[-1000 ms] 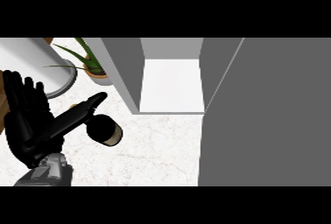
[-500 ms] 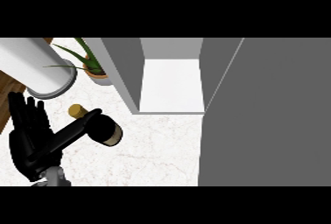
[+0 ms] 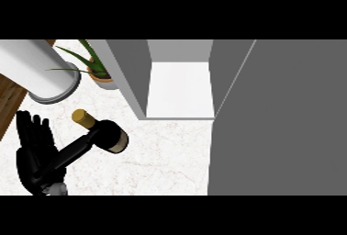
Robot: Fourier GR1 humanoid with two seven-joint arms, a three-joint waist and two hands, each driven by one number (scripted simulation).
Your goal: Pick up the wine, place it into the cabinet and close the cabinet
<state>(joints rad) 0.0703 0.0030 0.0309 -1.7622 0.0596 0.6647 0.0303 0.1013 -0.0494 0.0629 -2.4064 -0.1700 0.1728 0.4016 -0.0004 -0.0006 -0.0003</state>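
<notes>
- Okay, nearest, at seven o'clock: left hand (image 3: 37, 156), released, fingers straight and pointing to twelve, thumb stretched toward two o'clock, reaching as far as the bottle's dark body.
- Just beyond, at nine o'clock on the marble counter (image 3: 163, 160): wine (image 3: 112, 135), outside the cabinet, gold cap toward eleven, tan-banded end toward five; upright or tilted, hard to tell.
- Farther off, at ten o'clock: white cylinder (image 3: 34, 69) with grey rim, potted plant (image 3: 98, 75) just beside it.
- Up at twelve: cabinet (image 3: 180, 87) standing open, white floor showing.
- Over at three o'clock: grey cabinet door (image 3: 284, 114), swung wide.
</notes>
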